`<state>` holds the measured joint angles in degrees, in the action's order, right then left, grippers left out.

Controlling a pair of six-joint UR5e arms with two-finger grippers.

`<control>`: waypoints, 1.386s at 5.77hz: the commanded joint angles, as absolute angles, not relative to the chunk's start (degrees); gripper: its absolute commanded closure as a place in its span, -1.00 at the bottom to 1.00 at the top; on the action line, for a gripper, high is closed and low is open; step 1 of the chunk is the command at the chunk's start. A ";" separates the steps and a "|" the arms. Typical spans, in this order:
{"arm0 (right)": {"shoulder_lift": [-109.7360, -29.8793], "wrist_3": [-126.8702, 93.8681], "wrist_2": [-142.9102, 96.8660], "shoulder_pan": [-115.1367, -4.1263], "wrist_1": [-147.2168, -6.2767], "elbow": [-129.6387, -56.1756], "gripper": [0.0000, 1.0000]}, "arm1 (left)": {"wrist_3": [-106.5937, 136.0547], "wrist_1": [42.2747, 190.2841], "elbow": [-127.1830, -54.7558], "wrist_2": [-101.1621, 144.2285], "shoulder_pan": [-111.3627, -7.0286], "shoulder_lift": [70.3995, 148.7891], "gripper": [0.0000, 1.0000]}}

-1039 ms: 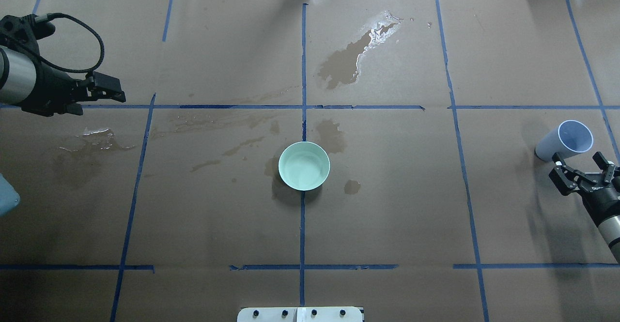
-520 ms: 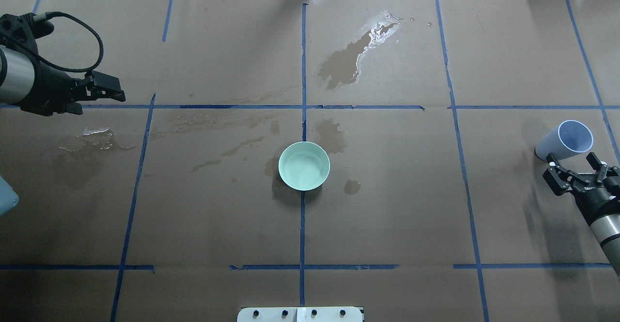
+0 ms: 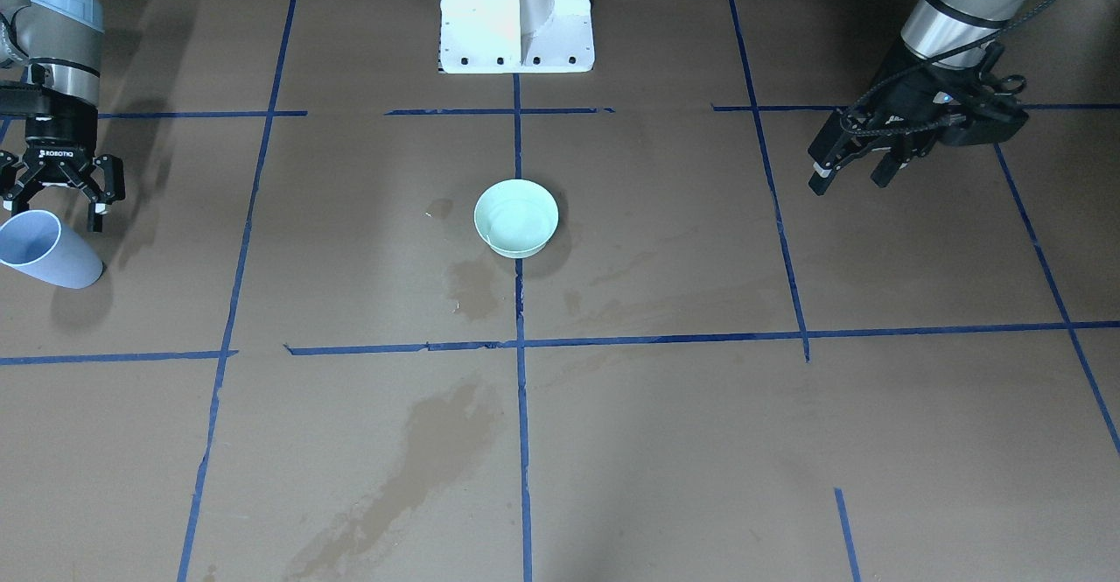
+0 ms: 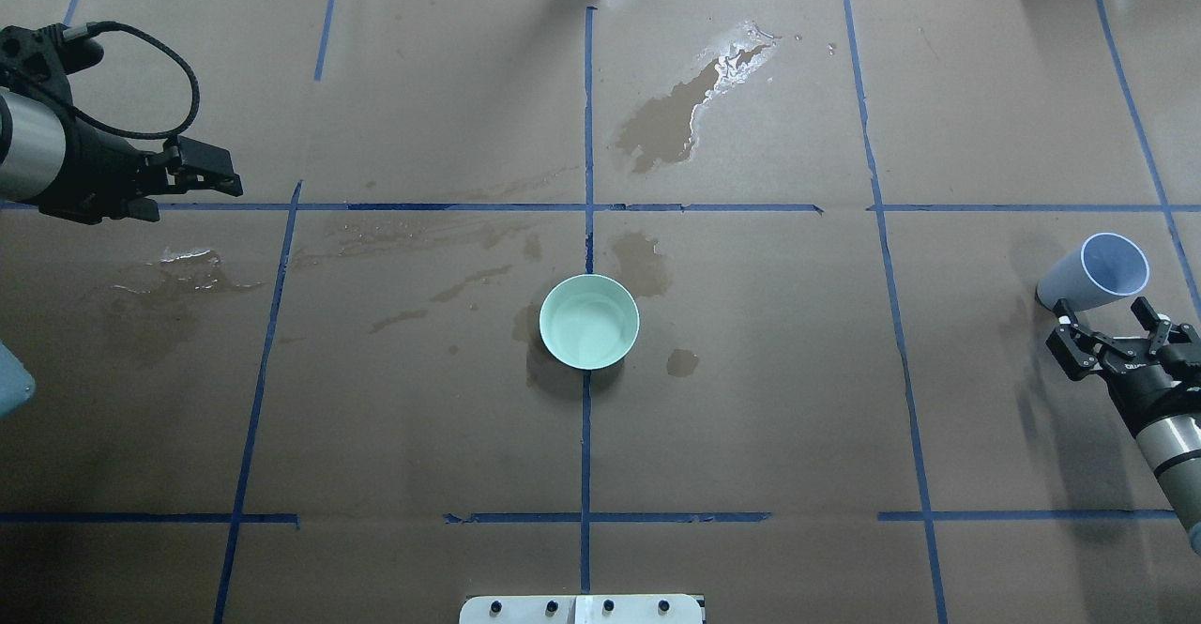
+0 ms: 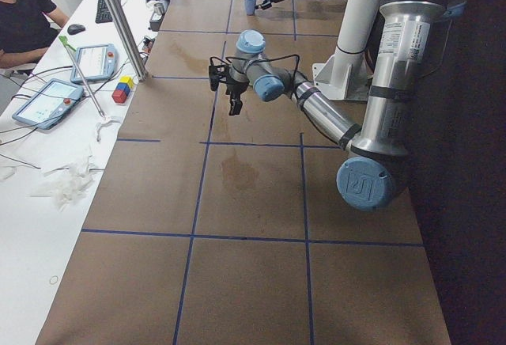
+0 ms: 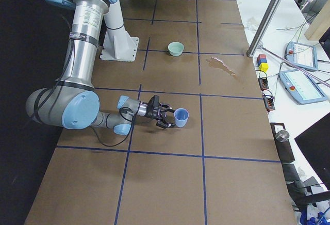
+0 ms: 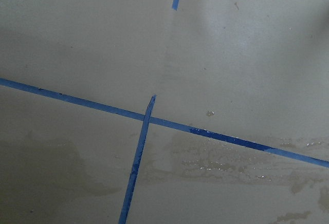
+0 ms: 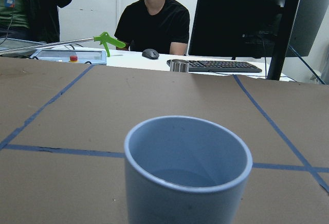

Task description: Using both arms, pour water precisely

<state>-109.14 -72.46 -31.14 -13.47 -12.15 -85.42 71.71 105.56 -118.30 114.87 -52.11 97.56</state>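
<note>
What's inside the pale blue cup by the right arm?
The cup holds what looks like a shallow layer of clear water; its near rim hides the bottom's front part.

Brown table (image 4: 751,418), blue tape grid (image 4: 469,206); white desk (image 5: 39,226) alongside.

Right gripper (image 4: 1100,308) found slightly lower over the table, still behind the blue cup (image 4: 1102,272) at the right side, left arm (image 4: 38,150) drawn marginally back toward the left edge.
</note>
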 commanded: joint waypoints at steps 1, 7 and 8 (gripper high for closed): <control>-108.81 -72.25 -31.29 -13.62 -12.13 -85.25 -0.97 | 71.72 105.56 -118.30 114.87 -52.12 97.56 -1.00; -106.70 -71.46 -33.83 -17.05 -11.87 -84.64 -0.97 | 71.72 105.56 -118.39 114.87 -52.21 97.56 -1.00; -106.70 -71.63 -34.45 -18.18 -11.87 -83.86 -0.97 | 71.72 105.56 -118.56 114.87 -52.29 97.56 -1.00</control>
